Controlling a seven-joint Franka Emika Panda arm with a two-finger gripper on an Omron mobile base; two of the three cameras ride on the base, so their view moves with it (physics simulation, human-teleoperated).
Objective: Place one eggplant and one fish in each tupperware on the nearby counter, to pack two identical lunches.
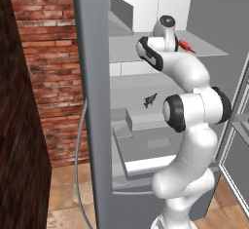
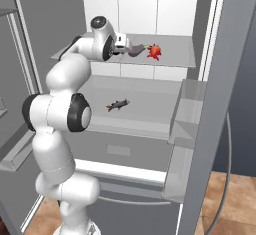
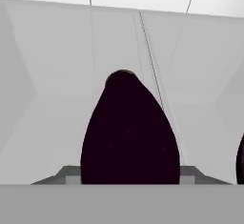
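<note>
My gripper (image 2: 128,49) reaches onto the upper fridge shelf (image 2: 172,59), its jaws closed against the sides of a dark purple eggplant (image 2: 135,51). In the hand view that eggplant (image 3: 128,132) stands between the two fingertips (image 3: 70,174), touching both. A red-orange fish (image 2: 154,52) lies just right of it on the same shelf; the left base view shows this fish (image 1: 185,45) past the wrist. A dark grey-brown fish (image 2: 118,104) lies on the middle shelf (image 2: 150,104), and the left base view shows it (image 1: 150,100) too. The tupperware and the counter are out of view.
The open fridge door (image 1: 95,101) stands close on the left, with a brick wall (image 1: 48,67) beyond it. Door bins (image 2: 185,114) flank the shelves on the right. A dark rounded shape (image 3: 240,158) sits at the hand view's right edge.
</note>
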